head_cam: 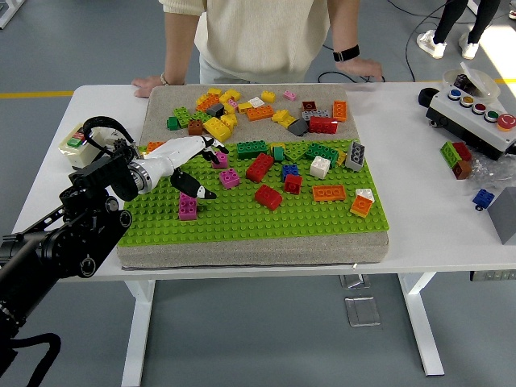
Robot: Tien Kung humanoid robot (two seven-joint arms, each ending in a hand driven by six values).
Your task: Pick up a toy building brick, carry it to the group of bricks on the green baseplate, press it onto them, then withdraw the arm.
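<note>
The left hand (192, 161) is reached in from the left over the green baseplate (242, 216), its white fingers (201, 145) stretched forward and loosely spread, the black-tipped thumb (199, 190) hanging below them; nothing is seen to be held between them. The hand is placed among 3 pink bricks: a tall pink brick (188, 205) stands just below the thumb, a small pink brick (220, 159) lies at the fingertips, and another pink brick (230, 177) lies just to the right. Whether the thumb touches the tall one cannot be told. The step in hand is judged to be the grasp, not yet made. For it to be done well, 1 brick should be chosen and the thumb and fingers set on opposite flat sides of it, low enough that the studs are left free. The closing should be made squarely so the brick is not tipped or pushed across the studded plate. A straight lift is advised, since a brick seated on studs may resist. The larger group of bricks, including a red brick (260, 167) and a green brick (251, 148), lies to the right, where the carried piece is to be pressed. A person (266, 36) stands at the far side with 1 hand resting on the white table (435, 169). The right arm is not seen.
</note>
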